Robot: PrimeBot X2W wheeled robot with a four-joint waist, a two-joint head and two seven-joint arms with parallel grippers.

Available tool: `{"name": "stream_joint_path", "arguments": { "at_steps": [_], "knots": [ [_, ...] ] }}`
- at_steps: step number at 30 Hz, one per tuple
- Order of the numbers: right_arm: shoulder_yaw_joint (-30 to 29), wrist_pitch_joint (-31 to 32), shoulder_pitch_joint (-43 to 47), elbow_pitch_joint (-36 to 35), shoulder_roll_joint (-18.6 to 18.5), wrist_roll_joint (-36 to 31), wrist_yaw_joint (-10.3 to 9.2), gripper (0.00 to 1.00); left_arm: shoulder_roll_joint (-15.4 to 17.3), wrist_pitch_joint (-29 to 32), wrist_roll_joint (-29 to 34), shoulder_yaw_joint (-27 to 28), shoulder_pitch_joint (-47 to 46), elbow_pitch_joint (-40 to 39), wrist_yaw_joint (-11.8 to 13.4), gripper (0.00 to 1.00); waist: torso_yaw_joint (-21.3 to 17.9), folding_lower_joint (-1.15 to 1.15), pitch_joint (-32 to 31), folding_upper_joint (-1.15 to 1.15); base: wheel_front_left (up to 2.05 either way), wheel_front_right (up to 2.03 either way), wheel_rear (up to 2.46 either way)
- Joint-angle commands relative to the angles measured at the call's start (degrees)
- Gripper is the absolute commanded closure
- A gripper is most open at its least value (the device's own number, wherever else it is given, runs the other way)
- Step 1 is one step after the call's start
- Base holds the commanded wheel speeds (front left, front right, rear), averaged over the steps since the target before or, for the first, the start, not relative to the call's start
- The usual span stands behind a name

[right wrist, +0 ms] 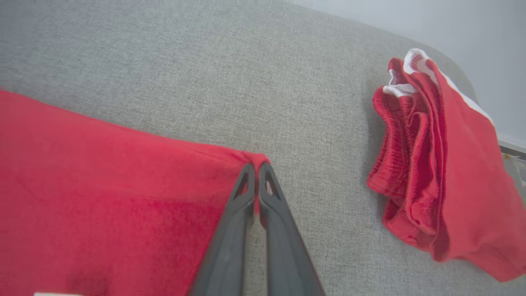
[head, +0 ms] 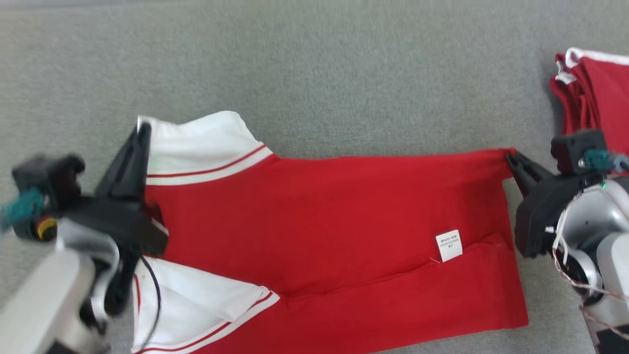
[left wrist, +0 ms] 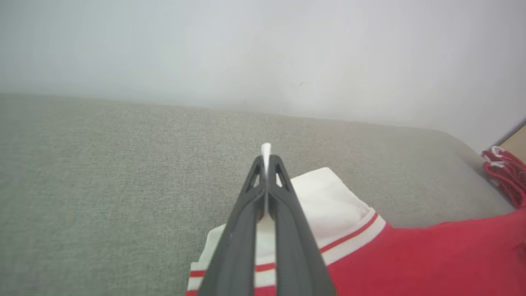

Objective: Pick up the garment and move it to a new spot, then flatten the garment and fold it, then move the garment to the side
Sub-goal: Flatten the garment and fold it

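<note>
garment (head: 334, 221): red with white bands, lying on grey cushion (head: 314, 69), centre of head view | axis: long side runs left to right, white ends at left, plain red edge at right | left gripper (head: 141, 130): pressed together on the upper-left white corner | right gripper (head: 512, 158): pinching the upper-right red corner

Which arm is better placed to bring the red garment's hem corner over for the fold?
Right, probably. The right end effector is shut on that hem corner of the garment; the left end effector pinches the white sleeve at the opposite end.
</note>
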Motion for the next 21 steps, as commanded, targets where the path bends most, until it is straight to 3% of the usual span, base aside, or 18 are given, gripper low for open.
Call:
{"name": "stream_joint_path", "arguments": {
  "at_steps": [1, 12, 21],
  "knots": [
    [-0.29, -0.86, 1.96, -0.14, -0.32, -0.42, 0.02, 1.00, -0.26, -2.34, -1.57, 1.05, 4.62, -2.85, 1.10, 1.00, 0.80, 0.00, -2.61, 0.00, 0.00, 0.00, 0.00],
    [-0.62, 0.96, 9.03, -1.99, -2.40, -1.09, 0.02, 1.00, 0.08, -6.52, -4.67, 1.82, 22.44, -15.58, 5.63, 1.00, 2.40, 0.00, -6.18, 0.00, 0.00, 0.00, 0.00],
    [-1.57, 4.36, 11.48, -7.73, -5.30, 0.56, 0.02, 1.00, -0.88, -7.94, -7.55, 3.14, 29.46, -20.34, 5.31, 1.00, 4.44, 0.00, -7.31, 0.00, 0.00, 0.00, 0.00]
  ]
}}
